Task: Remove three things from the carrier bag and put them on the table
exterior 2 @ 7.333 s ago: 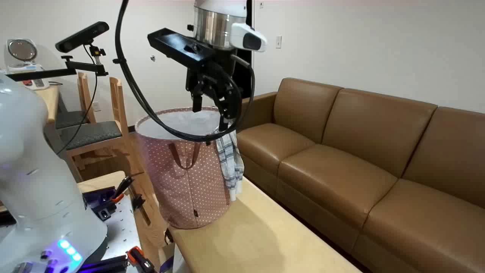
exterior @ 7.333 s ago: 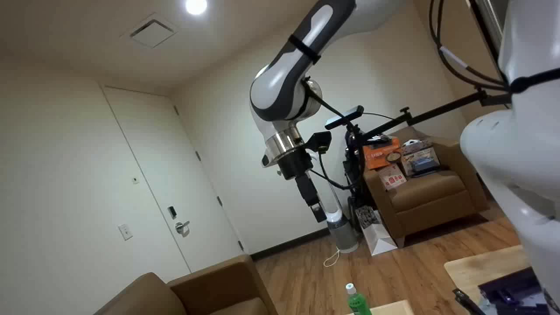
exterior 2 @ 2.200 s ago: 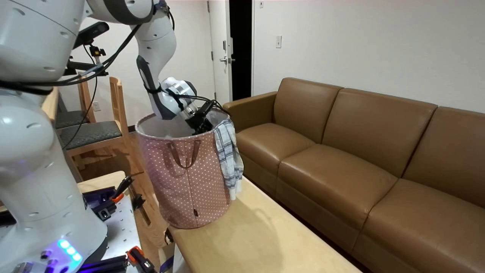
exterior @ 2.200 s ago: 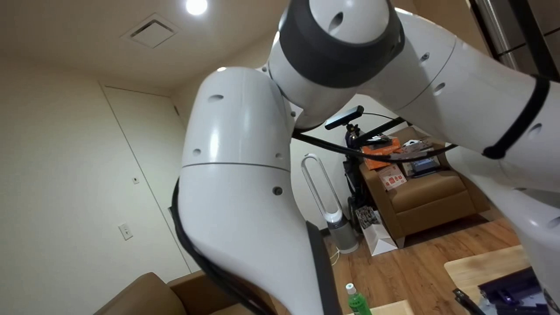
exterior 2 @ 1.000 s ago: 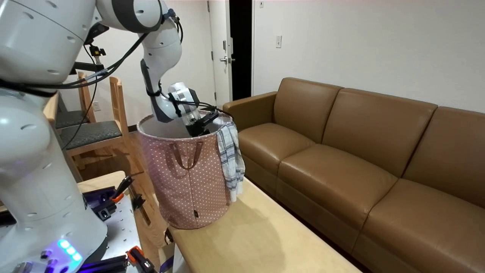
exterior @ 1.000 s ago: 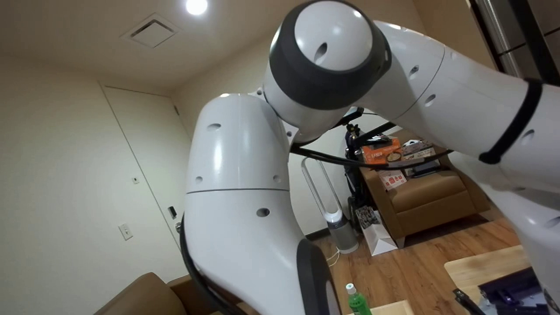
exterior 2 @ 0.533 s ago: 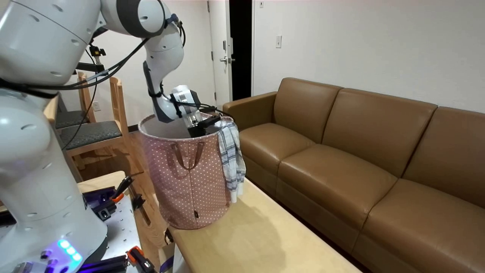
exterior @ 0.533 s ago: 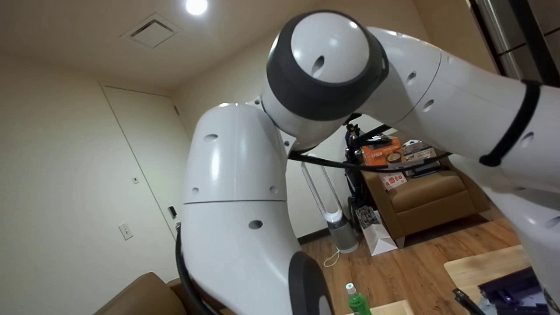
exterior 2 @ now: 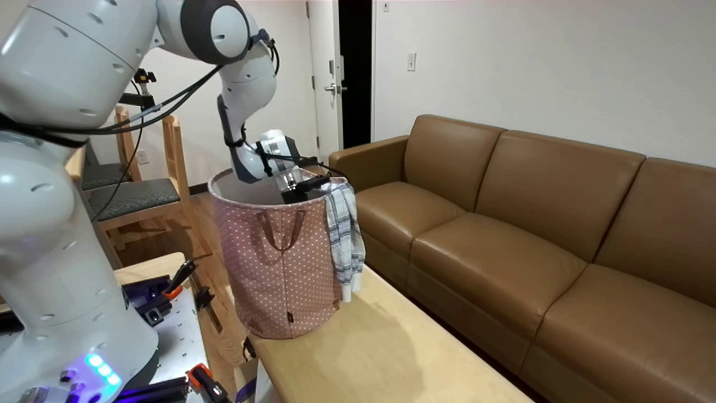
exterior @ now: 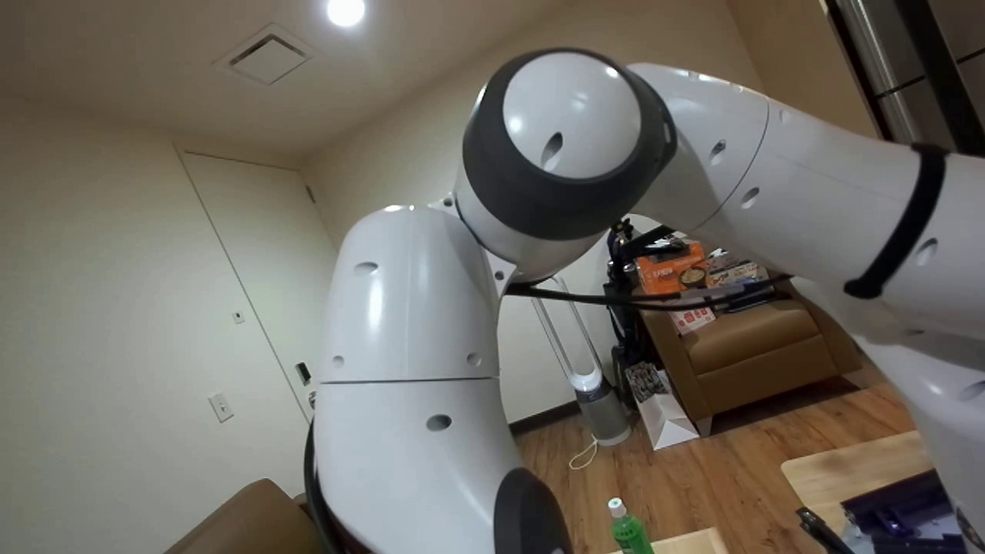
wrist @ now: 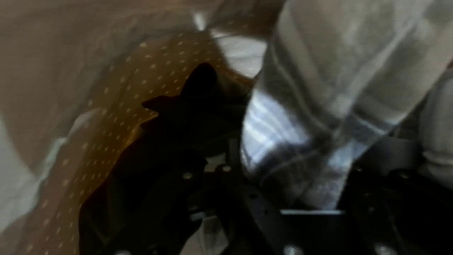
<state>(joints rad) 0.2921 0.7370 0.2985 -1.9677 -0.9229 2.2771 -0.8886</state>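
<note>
The carrier bag [exterior 2: 285, 268], a tall pink fabric bag with white dots, stands on the pale wooden table [exterior 2: 369, 358]. A plaid shirt [exterior 2: 341, 229] hangs over its rim, with part of it outside. My gripper [wrist: 300, 156] is down inside the bag, so its fingertips are hidden in both exterior views. In the wrist view the plaid cloth [wrist: 318, 106] lies between its dark fingers, which stand apart on either side; the picture is dim and blurred there. Dark cloth [wrist: 184, 120] is bunched inside the bag beside the gripper.
A brown sofa [exterior 2: 503, 235] runs along the table's far side. Wooden chairs [exterior 2: 140, 193] stand behind the bag. Tools [exterior 2: 159, 299] lie near my base. A green bottle [exterior: 631, 532] stands low in an exterior view. My forearm reaches over the bag's rim.
From above the bag earlier, my gripper has gone down inside it. Over the last second the arm has sunk and shifted right slightly; the bag's rim and the hanging shirt have moved right a little.
</note>
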